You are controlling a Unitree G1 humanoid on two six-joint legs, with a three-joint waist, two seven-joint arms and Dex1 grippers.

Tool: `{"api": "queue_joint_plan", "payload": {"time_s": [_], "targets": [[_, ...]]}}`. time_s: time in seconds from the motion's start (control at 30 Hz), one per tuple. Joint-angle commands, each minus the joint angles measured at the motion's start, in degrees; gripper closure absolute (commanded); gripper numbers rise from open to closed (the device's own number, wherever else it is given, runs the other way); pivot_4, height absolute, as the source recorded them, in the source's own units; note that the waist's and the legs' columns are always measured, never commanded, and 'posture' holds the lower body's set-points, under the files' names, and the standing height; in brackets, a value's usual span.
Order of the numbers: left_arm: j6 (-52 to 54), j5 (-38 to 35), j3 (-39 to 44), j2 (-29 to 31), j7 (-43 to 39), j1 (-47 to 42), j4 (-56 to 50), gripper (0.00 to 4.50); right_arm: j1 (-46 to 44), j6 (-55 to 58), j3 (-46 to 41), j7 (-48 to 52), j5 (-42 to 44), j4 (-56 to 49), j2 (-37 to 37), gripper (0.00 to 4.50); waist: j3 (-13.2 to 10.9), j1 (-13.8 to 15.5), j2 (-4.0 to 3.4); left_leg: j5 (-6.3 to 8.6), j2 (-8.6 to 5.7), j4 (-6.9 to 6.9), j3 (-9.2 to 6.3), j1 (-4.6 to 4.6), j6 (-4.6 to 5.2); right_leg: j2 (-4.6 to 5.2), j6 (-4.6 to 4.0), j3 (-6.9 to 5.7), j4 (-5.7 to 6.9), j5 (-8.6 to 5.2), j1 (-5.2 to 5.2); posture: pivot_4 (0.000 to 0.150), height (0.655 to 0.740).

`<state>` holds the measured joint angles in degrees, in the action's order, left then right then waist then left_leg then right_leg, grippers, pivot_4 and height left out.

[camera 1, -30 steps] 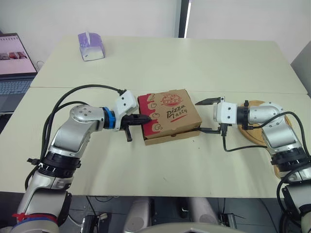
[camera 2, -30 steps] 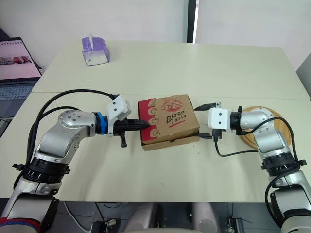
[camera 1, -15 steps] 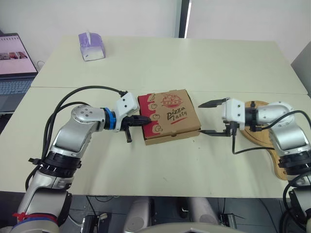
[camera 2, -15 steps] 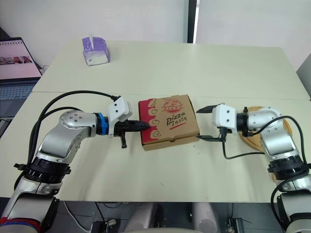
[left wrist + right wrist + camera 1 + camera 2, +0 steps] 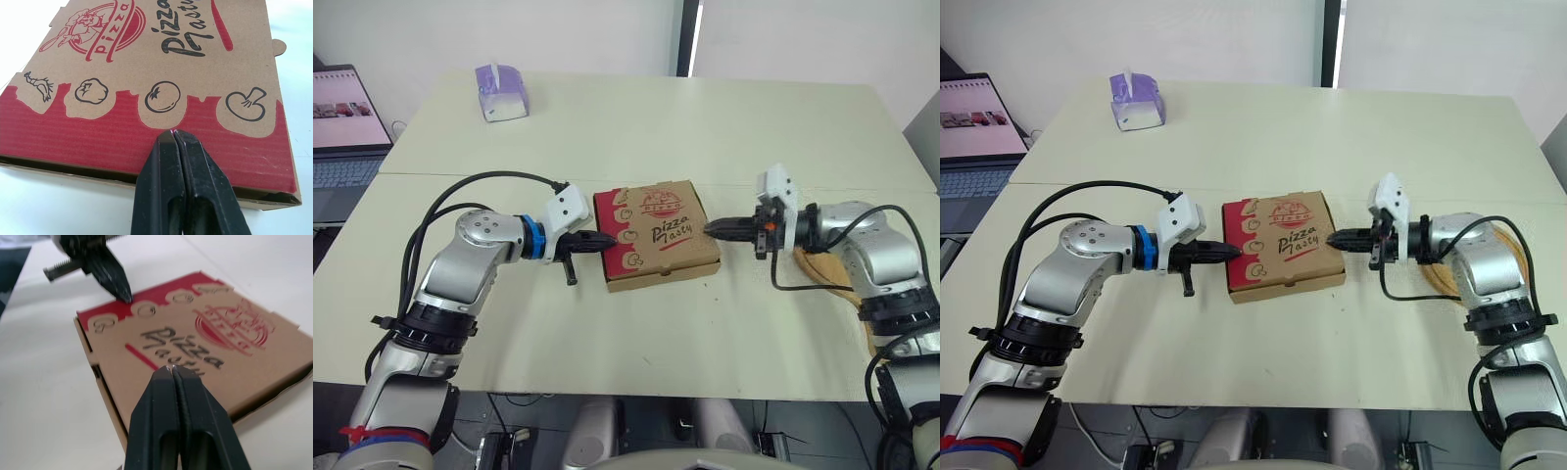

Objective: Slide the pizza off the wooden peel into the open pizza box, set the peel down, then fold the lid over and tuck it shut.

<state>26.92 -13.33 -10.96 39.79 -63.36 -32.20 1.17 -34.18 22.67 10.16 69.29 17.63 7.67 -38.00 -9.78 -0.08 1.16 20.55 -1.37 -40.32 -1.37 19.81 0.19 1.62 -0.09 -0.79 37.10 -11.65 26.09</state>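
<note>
- The pizza box (image 5: 656, 233) sits in the middle of the bench (image 5: 705, 127), with its printed lid (image 5: 161, 58) folded down flat over the base. The pizza cannot be seen and is presumably inside.
- The wooden peel (image 5: 822, 269) lies on the bench to the right of the box, partly under the right forearm and bare of pizza.
- The left fingers (image 5: 173, 142) are pressed together, their tips resting on the red band along the lid's left edge.
- The right fingers (image 5: 170, 368) are also together, with nothing between them. Their tips are at the lid's right edge, over the printed lettering.
- Judged from this, the sliding and peel steps are done and the closing step is in hand. The lid is being held down from the left side only.
- A thin dark gap shows under the lid's left edge, so the tuck may not be fully seated.
- The next move likely calls for gentle downward pressure along the edges, taking care not to push the light box across the bench.
- A tissue box (image 5: 499, 91) and a laptop (image 5: 347, 137) sit far left, well apart.
</note>
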Motion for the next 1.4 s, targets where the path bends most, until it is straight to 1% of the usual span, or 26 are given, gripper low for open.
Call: {"api": "queue_joint_plan", "payload": {"time_s": [0.03,0.3,0.37,0.47,0.67,0.77,0.87,1.0,1.1,1.17,1.23,1.4], "targets": [[-0.3,1.2,-1.2,0.4,-0.5,0.5,-0.3,4.50,1.2,-5.7,2.3,0.9,-4.3,1.6,-0.6,4.40,0.0,0.0,-0.01,0.00,0.00,0.00,0.00,0.00,0.00,0.00,0.00,0.00,0.00,0.00,0.00,0.150,0.7400],[-1.7,4.1,-3.6,0.2,-0.7,2.3,1.6,4.50,1.7,-8.9,3.1,0.0,-7.7,4.9,-0.1,4.40,0.1,0.0,-0.02,0.00,0.00,-0.15,-0.04,-0.09,0.00,0.00,0.03,-0.01,0.03,0.02,-0.16,0.150,0.7400],[-1.6,4.2,-3.9,0.0,-0.7,2.0,1.9,4.50,1.7,-9.1,3.1,0.0,-8.0,5.1,-0.1,4.40,0.1,0.0,-0.02,0.02,0.00,-0.17,-0.06,-0.27,0.02,0.00,0.04,-0.01,0.00,0.02,-0.38,0.150,0.7400],[-1.9,4.7,-4.6,0.2,-1.3,1.8,2.4,4.50,1.8,-9.7,3.3,-0.2,-8.8,5.2,0.0,4.40,0.1,0.0,-0.02,0.19,0.00,-0.14,-0.08,-0.79,0.33,0.00,0.05,-0.03,-0.08,0.01,-0.87,0.150,0.7400],[-3.3,5.3,-4.4,0.0,-1.5,1.3,3.5,4.50,1.9,-9.3,2.4,-0.4,-8.4,4.4,0.5,4.40,0.1,0.0,-0.02,0.21,0.00,-0.14,-0.05,-0.92,0.36,0.00,0.05,0.00,-0.07,0.01,-0.99,0.150,0.7400],[-4.0,1.7,-0.6,-1.3,-1.1,1.0,2.6,4.50,1.2,-7.5,0.3,-0.8,-5.9,2.8,1.0,4.40,0.1,0.0,-0.02,0.21,0.00,-0.14,-0.05,-0.92,0.35,0.00,0.05,0.01,-0.07,0.01,-0.99,0.150,0.7400],[-1.2,-3.0,5.1,-3.1,1.4,1.1,0.8,4.50,0.0,-3.1,-2.8,-1.8,-2.2,0.5,1.6,4.40,0.1,0.0,0.00,0.20,0.01,-0.15,-0.05,-0.85,0.35,0.00,0.05,0.01,-0.05,0.01,-0.90,0.150,0.7400],[0.1,-4.3,9.2,-2.6,4.5,2.8,-0.9,4.50,-2.2,-0.7,-5.4,-3.9,-1.4,0.1,0.7,4.40,0.1,-0.1,-0.01,0.12,0.03,-0.15,-0.05,-0.71,0.19,0.00,0.05,0.00,-0.05,0.02,-0.74,0.150,0.7400],[-0.5,-2.5,11.0,-1.9,8.1,2.8,0.0,4.50,-5.2,-2.8,-5.7,-7.0,-4.5,4.5,0.5,4.40,0.1,-0.1,-0.01,0.13,0.03,-0.14,-0.03,-0.72,0.20,0.00,0.05,0.02,-0.07,0.02,-0.75,0.150,0.7400],[-1.4,-0.4,11.2,-1.1,10.4,2.6,1.6,4.50,-7.2,-6.7,-4.3,-9.2,-8.2,9.2,0.5,4.40,0.1,-0.1,-0.01,0.14,0.03,-0.14,-0.04,-0.73,0.22,0.00,0.05,0.01,-0.07,0.02,-0.75,0.150,0.7400],[-2.3,1.4,11.0,-0.4,12.2,2.3,3.3,4.50,-8.7,-10.4,-3.3,-11.0,-10.8,14.4,1.7,4.40,0.1,-0.1,-0.01,0.13,0.02,-0.13,-0.02,-0.75,0.20,0.00,0.05,0.02,-0.07,0.02,-0.77,0.150,0.7400],[-3.3,4.5,9.5,-0.2,15.2,2.2,5.3,4.50,-10.6,-15.7,-1.5,-13.0,-15.2,23.4,3.7,4.40,0.1,-0.1,-0.02,0.09,0.02,-0.08,0.01,-0.70,0.13,0.01,0.05,0.03,-0.11,0.02,-0.71,0.150,0.7400]]}}
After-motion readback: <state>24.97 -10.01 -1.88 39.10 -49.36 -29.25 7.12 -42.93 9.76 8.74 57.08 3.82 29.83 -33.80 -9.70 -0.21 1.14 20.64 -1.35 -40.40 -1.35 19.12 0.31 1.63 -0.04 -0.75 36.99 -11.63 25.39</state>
